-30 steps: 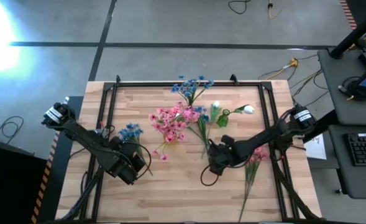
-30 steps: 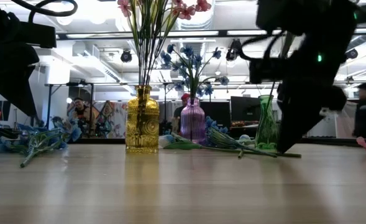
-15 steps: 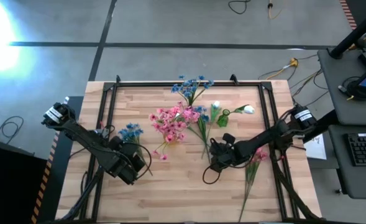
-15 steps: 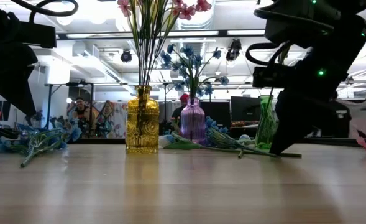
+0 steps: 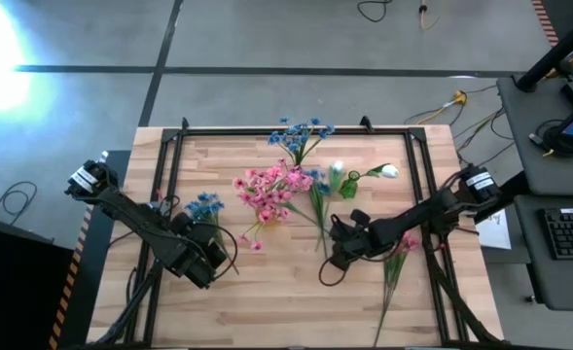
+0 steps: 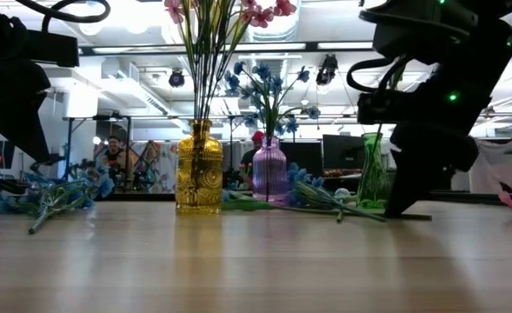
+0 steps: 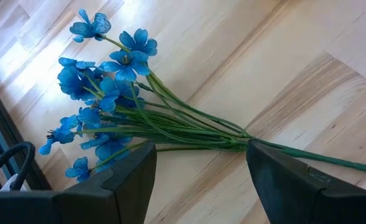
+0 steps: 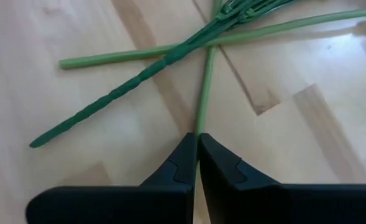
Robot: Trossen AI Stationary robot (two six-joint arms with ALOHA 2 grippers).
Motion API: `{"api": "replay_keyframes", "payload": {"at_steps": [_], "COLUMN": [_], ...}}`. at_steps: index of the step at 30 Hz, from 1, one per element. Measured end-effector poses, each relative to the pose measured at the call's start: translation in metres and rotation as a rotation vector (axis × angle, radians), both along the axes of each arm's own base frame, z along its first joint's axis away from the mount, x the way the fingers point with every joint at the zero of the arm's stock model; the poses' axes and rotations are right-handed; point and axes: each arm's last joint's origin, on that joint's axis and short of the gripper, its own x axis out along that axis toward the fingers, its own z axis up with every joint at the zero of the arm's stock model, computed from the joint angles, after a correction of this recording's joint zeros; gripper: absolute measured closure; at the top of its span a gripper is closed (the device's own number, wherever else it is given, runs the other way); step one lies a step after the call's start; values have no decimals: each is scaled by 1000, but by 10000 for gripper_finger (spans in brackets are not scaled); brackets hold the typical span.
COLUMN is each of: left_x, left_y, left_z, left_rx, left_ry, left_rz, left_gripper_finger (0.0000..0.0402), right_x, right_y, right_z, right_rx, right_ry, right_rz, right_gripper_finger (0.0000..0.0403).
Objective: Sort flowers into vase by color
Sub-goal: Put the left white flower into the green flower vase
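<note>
Though well begun, looked only partly done: found pink blossoms standing in the yellow vase and blue blossoms in the purple vase, with the green vase to their right near the far middle of the desk. Could not tell for certain whether a white bud stood in that green vase or lay beside it.

Counted several sprays lying loose. Noted a blue spray at the left, just beyond the left gripper, whose fingers stood wide apart and held nothing. Noted a pink spray at the right, beside the right arm, and a white tulip to the right of the green vase.

Saw the right gripper low over the middle of the desk, fingers pressed together on a thin green stem where it crossed two other stems. Judged it, from the high view, to belong to a white tulip lying near the green vase, so not bound for the purple one. Reckoned at least four sprays left to place.
</note>
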Motion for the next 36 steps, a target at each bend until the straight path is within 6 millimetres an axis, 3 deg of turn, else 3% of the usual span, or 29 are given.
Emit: {"api": "replay_keyframes", "payload": {"at_steps": [13,19,23,36], "left_x": [0,0,0,0], "left_y": [0,0,0,0], "left_z": [0,0,0,0], "left_rx": [1,1,1,1], "left_ry": [0,0,1,2], "left_rz": [0,-1,-3,-4], "left_gripper_finger": [167,167,167,167], "right_x": [-20,-26,-28,-26], "right_y": [11,29,43,72], "right_z": [34,44,50,71], "right_rx": [262,285,425,490], "right_ry": [186,223,270,203], "right_rz": [-55,-3,1,-23], "right_gripper_finger": [394,394,394,375]}}
